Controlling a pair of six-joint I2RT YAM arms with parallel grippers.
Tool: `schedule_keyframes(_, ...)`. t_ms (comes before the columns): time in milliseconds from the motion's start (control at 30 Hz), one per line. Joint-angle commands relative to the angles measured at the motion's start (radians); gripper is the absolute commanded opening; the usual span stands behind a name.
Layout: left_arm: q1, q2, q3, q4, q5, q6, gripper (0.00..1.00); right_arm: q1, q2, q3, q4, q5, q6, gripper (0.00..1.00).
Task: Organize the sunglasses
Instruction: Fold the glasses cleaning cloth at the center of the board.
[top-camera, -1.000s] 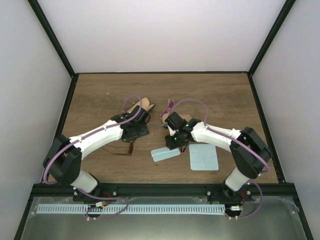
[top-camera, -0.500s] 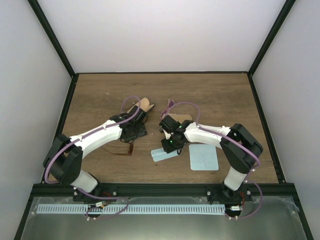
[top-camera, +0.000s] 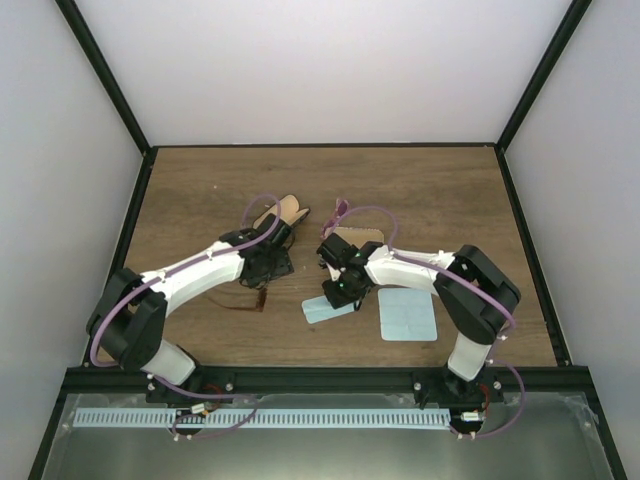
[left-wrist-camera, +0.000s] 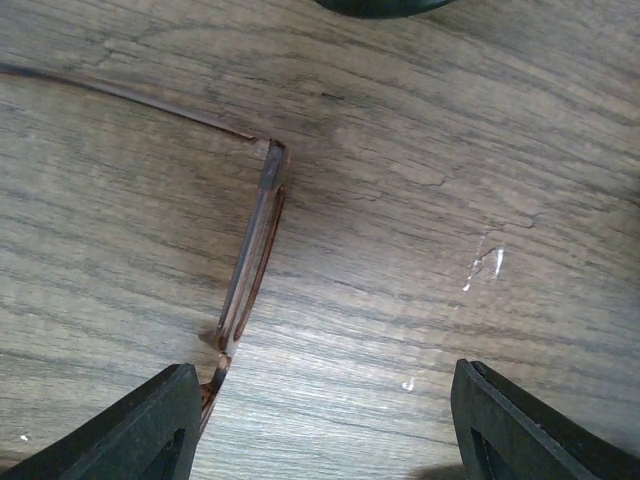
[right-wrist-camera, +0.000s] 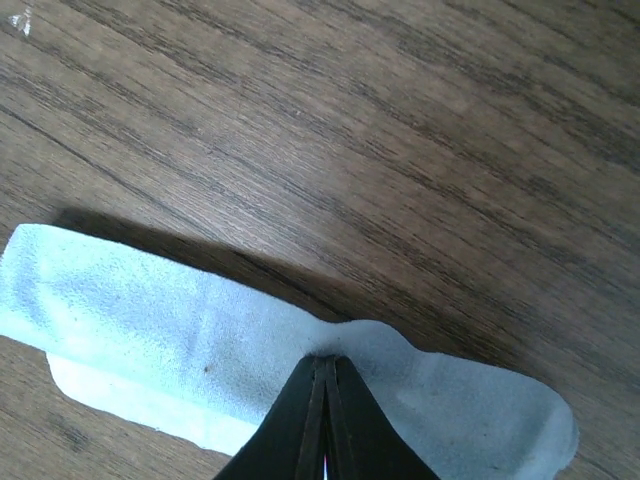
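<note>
The sunglasses (left-wrist-camera: 250, 260) lie on the table (left-wrist-camera: 450, 200) between the left gripper's (left-wrist-camera: 325, 400) spread, empty jaws, just beside one finger. To the sunglasses' right, the right gripper (right-wrist-camera: 322, 385) pinches a light blue cloth (right-wrist-camera: 150, 320).

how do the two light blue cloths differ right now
The narrow cloth looks folded into a strip and lies at a slant, while the square cloth lies spread out flat. The right gripper is shut on the narrow cloth's edge and puckers it; no gripper is on the square cloth. Both are light blue and rest on the wooden table.
</note>
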Motion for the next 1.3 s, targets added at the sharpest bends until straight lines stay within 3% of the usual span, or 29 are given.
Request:
schedule_keyframes(0, 0.006, -0.005, -0.02, 0.006, -0.001, 0.003, 0.71, 0.009, -0.016, 0.025, -0.009, 0.014, -0.007, 0.01)
schedule_keyframes(200, 0.006, -0.002, -0.025, 0.01, 0.002, -0.003, 0.71, 0.008, -0.066, 0.019, -0.023, 0.014, -0.006, 0.01)
schedule_keyframes(300, 0.006, -0.006, -0.026, 0.012, 0.0, -0.008, 0.71, 0.008, -0.073, 0.045, -0.025, 0.013, -0.01, 0.29)
schedule_keyframes(367, 0.006, -0.01, -0.028, 0.011, 0.0, -0.01, 0.71, 0.008, -0.055, 0.058, -0.025, 0.008, -0.013, 0.37)
schedule_keyframes(500, 0.006, -0.022, -0.034, -0.001, -0.007, -0.011, 0.71, 0.009, -0.016, 0.064, -0.013, -0.007, -0.018, 0.41)
schedule_keyframes(800, 0.005, -0.043, -0.069, -0.006, -0.017, -0.013, 0.71, 0.027, 0.03, 0.061, -0.003, -0.007, -0.015, 0.33)
schedule_keyframes(1067, 0.006, -0.042, -0.071, -0.011, -0.018, -0.002, 0.71, 0.042, 0.064, 0.054, -0.012, 0.029, -0.001, 0.16)
schedule_keyframes(1167, 0.006, -0.043, -0.072, -0.018, -0.023, 0.002, 0.71, 0.042, 0.073, 0.056, -0.025, 0.054, 0.008, 0.03)
schedule_keyframes(1267, 0.006, -0.044, -0.074, -0.017, -0.021, 0.003, 0.71, 0.042, 0.062, 0.051, -0.024, 0.058, 0.013, 0.01)
